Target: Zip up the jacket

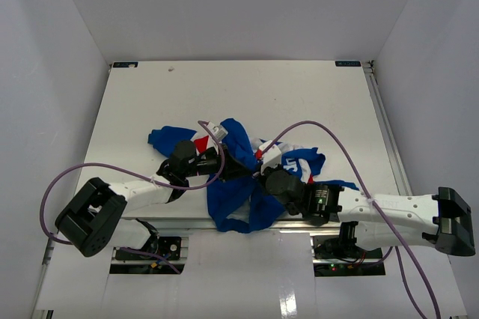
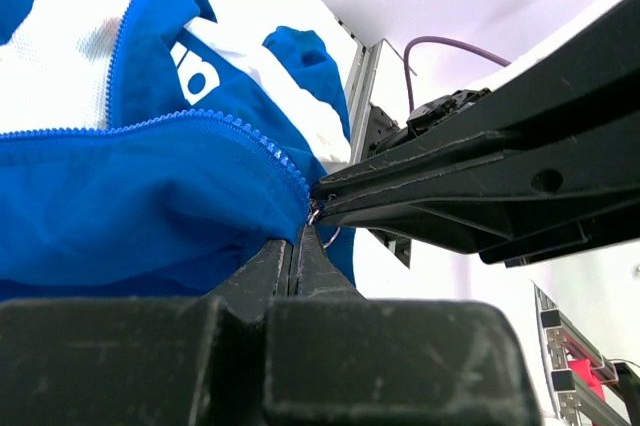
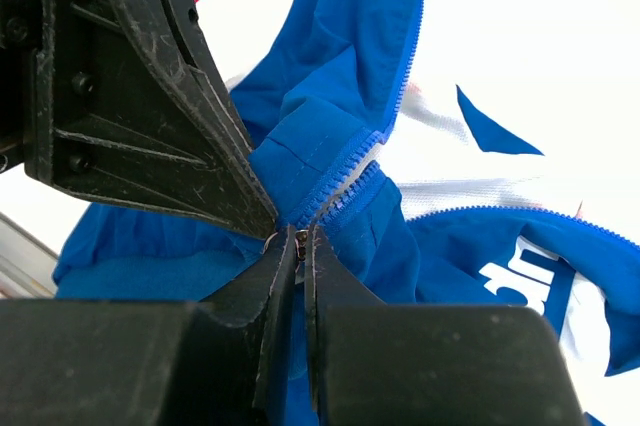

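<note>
The jacket (image 1: 238,188) lies crumpled on the table (image 1: 299,94), at the middle of its near half, with blue fabric reaching the near edge. The front is open: two rows of zip teeth (image 3: 350,171) run apart and converge where both grippers meet. Left gripper (image 2: 298,238): fingers pressed together with no gap, blue fabric caught at their tips. Right gripper (image 3: 301,238): fingers all but closed, a thin slit between them, nipping the jacket at the foot of the zip on a small metal piece (image 3: 300,235) (too small to identify). The two sets of fingertips stand touching or very nearly so.
</note>
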